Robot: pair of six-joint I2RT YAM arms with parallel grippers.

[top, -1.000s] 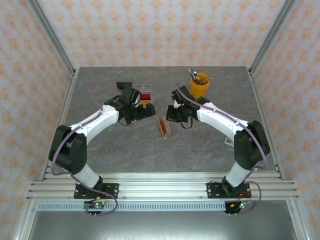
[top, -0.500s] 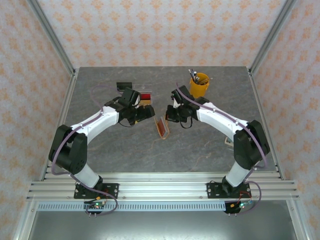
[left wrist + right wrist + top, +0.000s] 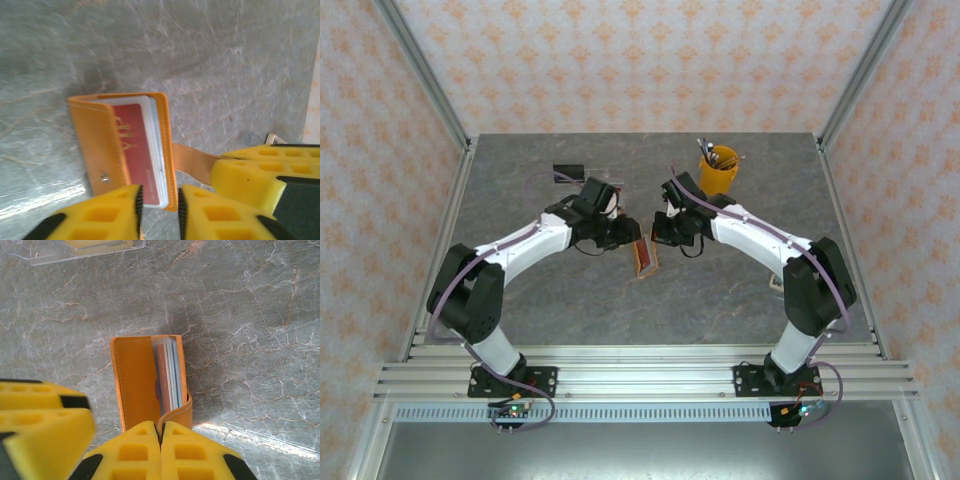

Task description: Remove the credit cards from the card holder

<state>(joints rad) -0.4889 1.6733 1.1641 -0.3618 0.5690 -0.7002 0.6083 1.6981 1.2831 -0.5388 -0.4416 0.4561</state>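
The orange card holder point(image 3: 645, 256) stands open on its edge at mid-table, between the two grippers. In the left wrist view the card holder point(image 3: 100, 140) shows a red credit card point(image 3: 137, 150) in front of clear sleeves. My left gripper point(image 3: 159, 212) has its jaws narrowed just short of the card holder, with nothing between them. My right gripper point(image 3: 161, 435) is shut on the holder's orange strap point(image 3: 175, 415). From that side the credit cards point(image 3: 169, 372) appear edge-on inside the holder point(image 3: 135, 385).
A yellow cup of pens point(image 3: 720, 168) stands at the back right. A small black object point(image 3: 568, 171) lies at the back left. A clear tray point(image 3: 75, 252) lies just beyond the holder. Open stone tabletop point(image 3: 720, 300) stretches in front of the holder.
My left gripper has swung right from the tray to the card holder and its jaws have narrowed from wide open, still empty. The right gripper has kept still on the strap.
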